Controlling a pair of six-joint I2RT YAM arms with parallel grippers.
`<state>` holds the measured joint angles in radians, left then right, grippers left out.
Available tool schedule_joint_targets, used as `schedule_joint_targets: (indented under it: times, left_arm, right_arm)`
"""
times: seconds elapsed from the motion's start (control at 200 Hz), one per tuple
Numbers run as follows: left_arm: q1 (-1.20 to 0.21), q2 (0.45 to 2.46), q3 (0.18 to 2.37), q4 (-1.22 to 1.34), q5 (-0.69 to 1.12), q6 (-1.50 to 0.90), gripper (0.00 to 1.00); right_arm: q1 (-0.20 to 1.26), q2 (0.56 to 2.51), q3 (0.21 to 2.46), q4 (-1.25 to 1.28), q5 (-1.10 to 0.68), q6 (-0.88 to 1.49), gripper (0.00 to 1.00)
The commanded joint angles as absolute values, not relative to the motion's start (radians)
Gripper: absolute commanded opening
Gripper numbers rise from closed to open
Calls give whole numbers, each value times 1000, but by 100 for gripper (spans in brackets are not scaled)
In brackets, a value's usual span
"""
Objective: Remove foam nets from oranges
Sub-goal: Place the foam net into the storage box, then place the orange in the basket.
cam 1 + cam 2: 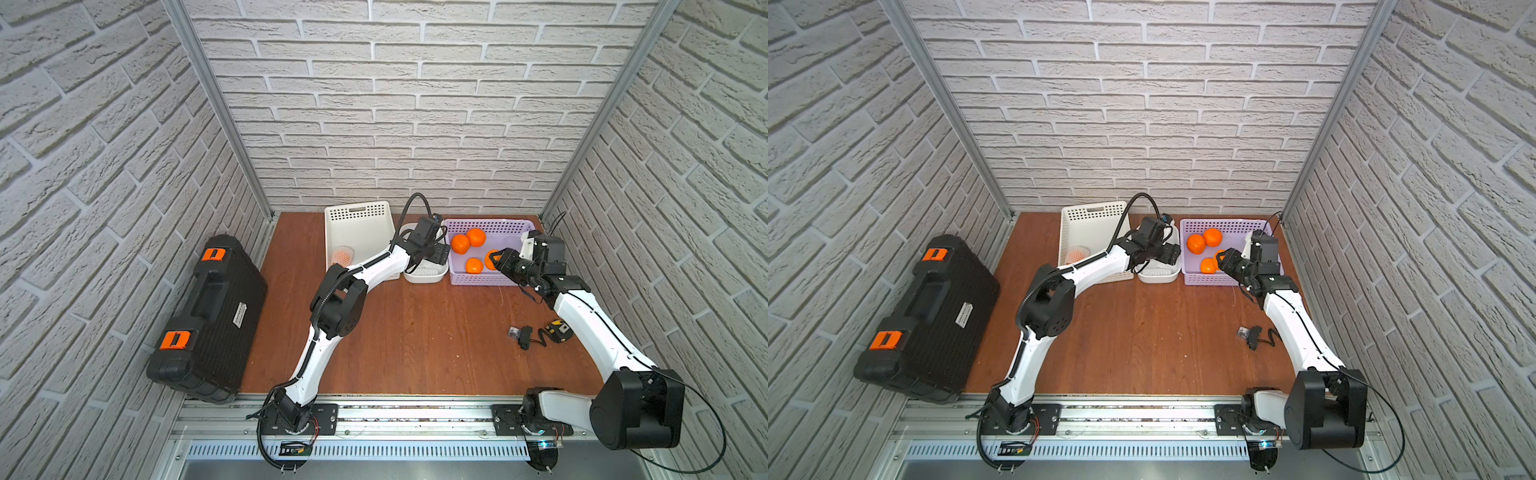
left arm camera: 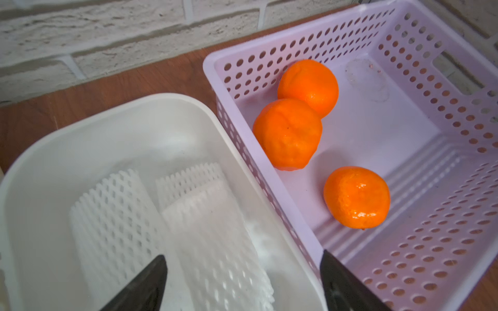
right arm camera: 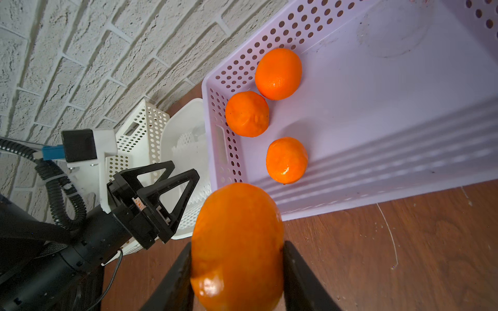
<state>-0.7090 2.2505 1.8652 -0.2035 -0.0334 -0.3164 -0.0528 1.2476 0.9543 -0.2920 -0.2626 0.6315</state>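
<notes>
The right jaws clamp a bare orange [image 3: 237, 247] by the lilac basket [image 3: 377, 188] at 1 o'clock, the left jaws gape empty over foam nets [image 2: 121, 223] in the white tub [image 2: 80, 129] at 12; the netted orange [image 1: 343, 254] at 11 looks light, its soft sleeve best pinched at an open end.

I'm seeing a row along the back: left basket [image 1: 359, 224], tub [image 1: 424, 277] in the middle, right basket [image 1: 482, 279]. The foam nets [image 2: 210, 229] are lying in the tub, three oranges [image 2: 288, 134] in the right basket, a fourth orange [image 3: 237, 215] in the right gripper [image 3: 237, 250] above it (netted orange [image 1: 343, 255] sitting in left basket).
</notes>
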Motion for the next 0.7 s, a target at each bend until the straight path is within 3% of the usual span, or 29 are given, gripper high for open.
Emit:
schedule_joint_targets:
  times: [0.0, 0.29, 0.505, 0.695]
  left_arm:
    - [-703, 2184, 1796, -55, -56, -314, 89]
    - [-711, 2003, 1468, 333, -113, -345, 94]
    - [-715, 1874, 1203, 662, -302, -368, 97]
    - [-707, 1829, 1144, 679, -443, -351, 98]
  right_arm:
    - [-64, 1217, 948, -307, -247, 605, 21]
    - [-102, 1214, 946, -302, -270, 614, 24]
    - [-114, 1398, 1044, -223, -376, 670, 28]
    - [-124, 1586, 1153, -179, -370, 710, 33]
